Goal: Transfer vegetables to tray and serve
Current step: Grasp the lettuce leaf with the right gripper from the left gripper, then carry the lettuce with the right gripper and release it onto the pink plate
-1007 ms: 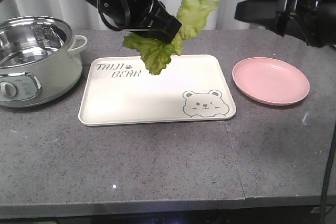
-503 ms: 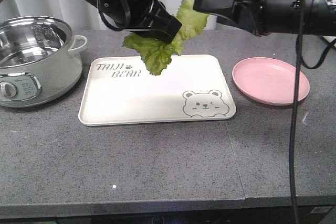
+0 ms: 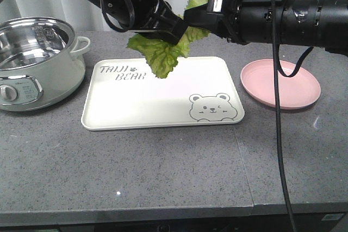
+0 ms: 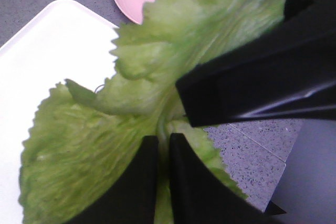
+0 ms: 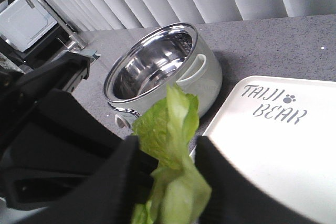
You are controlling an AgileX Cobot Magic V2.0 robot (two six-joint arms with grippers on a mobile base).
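Observation:
A crinkled green lettuce leaf, the vegetables, hangs in the air over the back edge of the cream tray. My left gripper is shut on the leaf's middle; in the left wrist view the fingers pinch the leaf tightly. From the right, my right gripper reaches the leaf's upper part. It is closed in the right wrist view, with the pale stem end standing between its two fingers. One of its black fingers shows beside the leaf. The tray lies bare below.
A steel-lined electric pot stands at the left of the grey table, close to the tray's left side. A round pink plate lies right of the tray. A black cable hangs from the right arm down past the table's front edge.
The right arm has swept in from the far right to the left, closing its fingers on the leaf's upper part. The left gripper and the leaf have stayed in place.

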